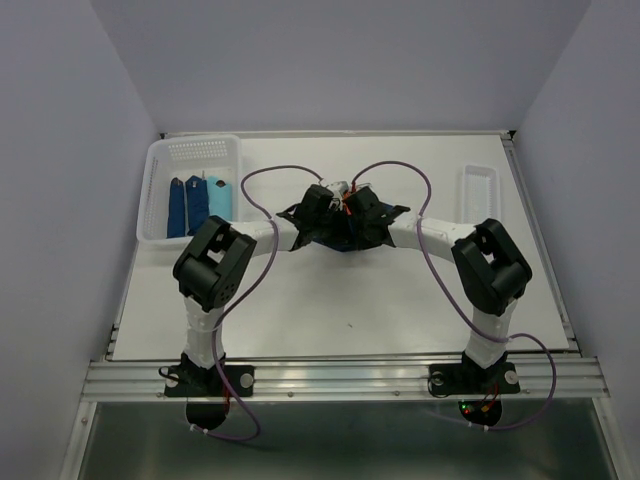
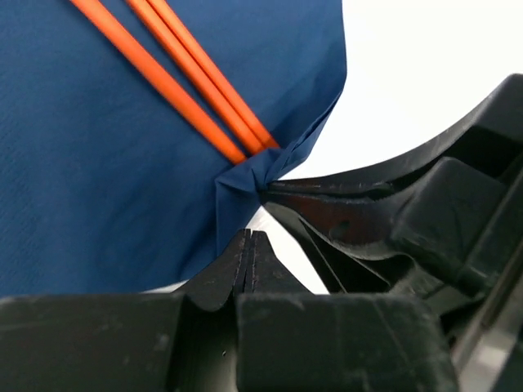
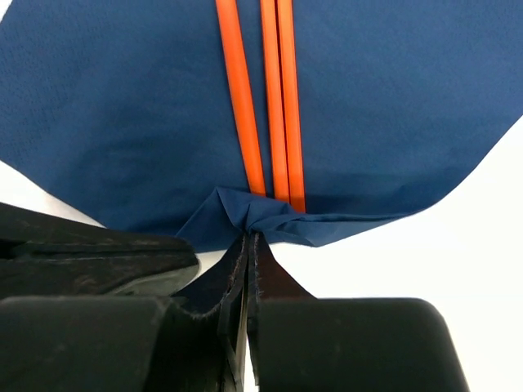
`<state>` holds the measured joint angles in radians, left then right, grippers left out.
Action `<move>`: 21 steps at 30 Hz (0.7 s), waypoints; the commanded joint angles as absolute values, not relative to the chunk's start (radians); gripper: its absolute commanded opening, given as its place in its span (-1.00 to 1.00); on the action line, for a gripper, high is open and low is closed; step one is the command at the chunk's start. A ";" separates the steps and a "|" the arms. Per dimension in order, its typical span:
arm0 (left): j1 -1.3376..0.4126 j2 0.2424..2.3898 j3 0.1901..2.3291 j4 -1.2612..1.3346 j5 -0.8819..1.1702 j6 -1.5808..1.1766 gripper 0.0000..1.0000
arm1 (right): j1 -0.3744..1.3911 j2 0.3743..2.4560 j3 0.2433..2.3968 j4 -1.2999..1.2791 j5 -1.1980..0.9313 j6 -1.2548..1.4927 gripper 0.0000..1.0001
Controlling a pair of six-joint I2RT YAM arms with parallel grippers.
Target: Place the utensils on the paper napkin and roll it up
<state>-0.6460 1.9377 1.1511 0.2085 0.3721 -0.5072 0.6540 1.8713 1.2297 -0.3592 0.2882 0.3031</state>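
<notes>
The paper napkin (image 3: 122, 106) is a thin, matte sheet of dark navy with a fine pebbled grain. It lies flat on the smooth white table (image 1: 350, 310) and fills the upper part of both wrist views. In the top view only a dark sliver of it shows at centre frame, under the two black gripper heads that meet there. Three utensils (image 3: 241, 98) lie on it as slim, glossy orange rods, one alone and two touching side by side. Their far ends are cut off by the frame edge, so their kind cannot be told, and their near ends vanish under a folded-over corner of the paper. That corner is bunched into creased pleats exactly at the tips of the right gripper (image 3: 249, 241), whose ribbed black jaws are pressed tight on the paper. The left gripper (image 2: 249, 237) also has its jaws pressed fully together, just beside the napkin's lower edge. Whether any paper is caught between them cannot be made out. At the upper left of the top view a white perforated plastic basket (image 1: 160, 170) holds several upright blue rolls (image 1: 197, 205), dark and light. A clear, shallow tray (image 1: 480, 190) sits at the upper right, its contents too faint to tell.
</notes>
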 commanded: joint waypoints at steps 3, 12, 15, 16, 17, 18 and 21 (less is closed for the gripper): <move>-0.649 1.962 1.135 0.313 0.391 -0.560 -1.00 | 0.650 1.844 1.269 -0.311 0.291 0.305 -0.95; -0.649 2.013 1.140 0.314 0.370 -0.566 -1.00 | 0.650 1.842 1.272 -0.310 0.288 0.305 -0.95; -0.649 2.020 1.124 0.311 0.353 -0.571 -1.00 | 0.650 1.844 1.273 -0.310 0.284 0.307 -0.95; -0.649 2.023 1.123 0.310 0.348 -0.572 -1.00 | 0.650 1.842 1.275 -0.308 0.284 0.308 -0.95; -0.649 2.025 1.118 0.308 0.347 -0.572 -1.00 | 0.650 1.841 1.276 -0.308 0.284 0.308 -0.94; -0.647 2.025 1.114 0.305 0.341 -0.574 -1.00 | 0.650 1.839 1.278 -0.308 0.287 0.310 -0.93; -0.647 2.025 1.100 0.307 0.336 -0.577 -1.00 | 0.650 1.830 1.281 -0.308 0.293 0.314 -0.76</move>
<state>-0.6460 2.0224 1.1366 0.3199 0.3740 -0.5831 0.6483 1.8713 1.2324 -0.3492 0.2832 0.3065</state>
